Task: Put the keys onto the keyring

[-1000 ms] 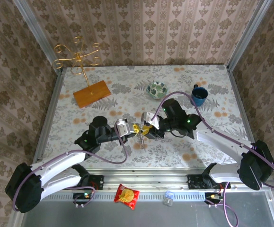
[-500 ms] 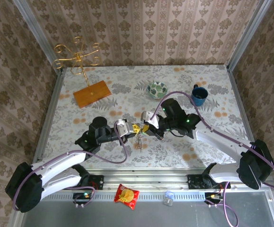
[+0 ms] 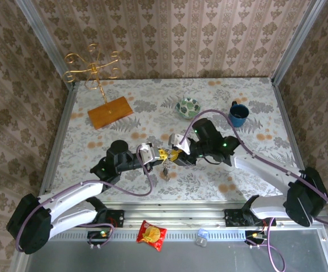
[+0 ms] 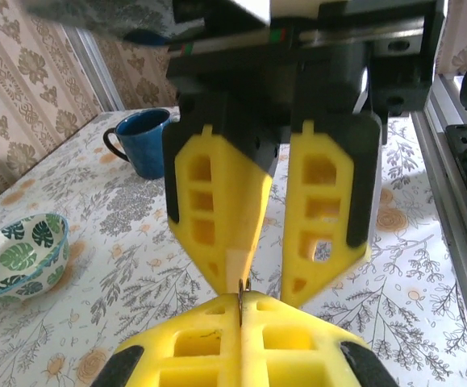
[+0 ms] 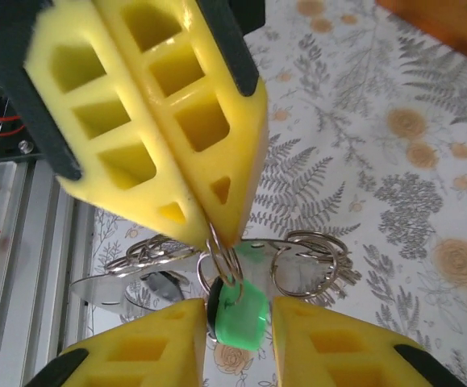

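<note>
1. At left, left pincer clenched on a thin wire loop of the keyring, well above the table.
2. Dangling beneath, the keys: likely light, stiff, slippery, prone to swing; best pinched flat across the green head.
3. At right, right pincer released, straddling that head.

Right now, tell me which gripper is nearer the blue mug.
Right. The right gripper reaches in from the blue mug's side; the left gripper meets it from the opposite side, farther away.
</note>
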### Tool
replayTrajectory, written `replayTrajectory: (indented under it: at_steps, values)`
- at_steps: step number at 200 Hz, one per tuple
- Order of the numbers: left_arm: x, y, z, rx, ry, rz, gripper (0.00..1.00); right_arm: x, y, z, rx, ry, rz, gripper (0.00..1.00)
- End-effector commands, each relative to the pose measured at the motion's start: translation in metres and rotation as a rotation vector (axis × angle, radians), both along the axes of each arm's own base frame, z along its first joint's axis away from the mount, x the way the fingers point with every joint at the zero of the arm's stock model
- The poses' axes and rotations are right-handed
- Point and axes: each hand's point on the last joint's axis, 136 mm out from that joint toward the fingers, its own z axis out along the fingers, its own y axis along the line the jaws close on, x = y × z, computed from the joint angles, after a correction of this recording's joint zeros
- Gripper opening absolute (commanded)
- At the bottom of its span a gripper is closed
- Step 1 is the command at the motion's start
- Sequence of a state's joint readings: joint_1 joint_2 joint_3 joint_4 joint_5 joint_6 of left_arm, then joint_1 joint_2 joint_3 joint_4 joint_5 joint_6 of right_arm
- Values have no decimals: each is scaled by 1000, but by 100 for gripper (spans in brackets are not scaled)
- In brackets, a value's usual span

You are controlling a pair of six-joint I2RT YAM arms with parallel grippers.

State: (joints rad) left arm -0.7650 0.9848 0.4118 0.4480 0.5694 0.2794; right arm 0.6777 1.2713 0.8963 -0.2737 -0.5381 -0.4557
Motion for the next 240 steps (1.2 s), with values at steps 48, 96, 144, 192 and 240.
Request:
replayTrajectory:
  at_steps: [48, 96, 144, 192, 240]
  values:
    - [-4, -4, 16, -126, -1, -22, 0, 1, 6, 16, 132, -39, -11, 29]
    - [-4, -3, 16, -145, 0, -19, 0, 5, 12, 13, 156, -28, -11, 24]
    - [-5, -3, 15, -153, 2, -23, 0, 6, 21, 17, 191, -15, 17, 7]
    - [5, 3, 5, -89, -3, 50, 23, 2, 17, 20, 161, -44, 45, 0]
    - [6, 10, -14, 43, -21, 70, 27, 2, 10, 9, 29, -66, 62, 0]
